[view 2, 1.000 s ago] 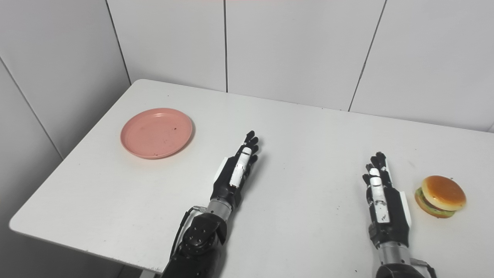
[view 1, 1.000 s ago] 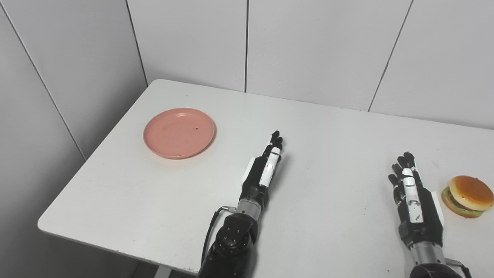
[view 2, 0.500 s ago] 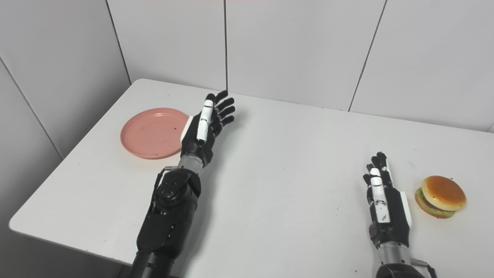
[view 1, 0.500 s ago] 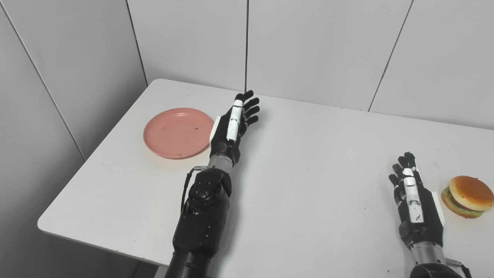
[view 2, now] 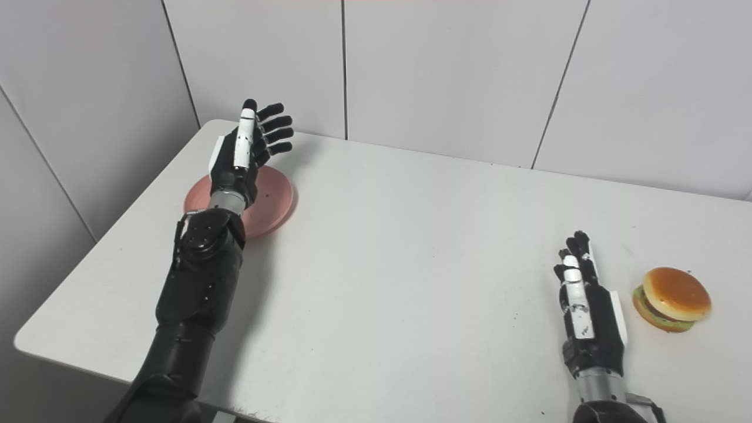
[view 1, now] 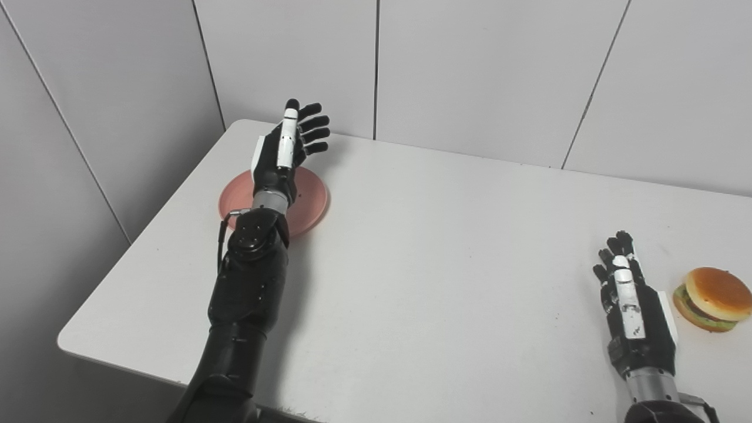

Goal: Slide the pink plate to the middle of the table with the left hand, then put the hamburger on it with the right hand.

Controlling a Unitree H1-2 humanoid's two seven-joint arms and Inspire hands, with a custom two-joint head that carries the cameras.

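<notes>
My left hand (view 1: pixel 281 154), fingers spread and grasping nothing, hovers above the plate (view 1: pixel 308 200) near the worktop (view 1: pixel 446 247) corner; a clumsy landing could tip it or shove it off.

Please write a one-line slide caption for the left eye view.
Open left hand over the pink plate; open right hand beside the hamburger.

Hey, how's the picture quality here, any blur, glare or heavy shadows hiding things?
Left eye view: sharp, even light; the black left hand casts only a soft shadow on the white table. Right eye view: equally crisp, no glare on the round pink plate or the toy hamburger.
</notes>
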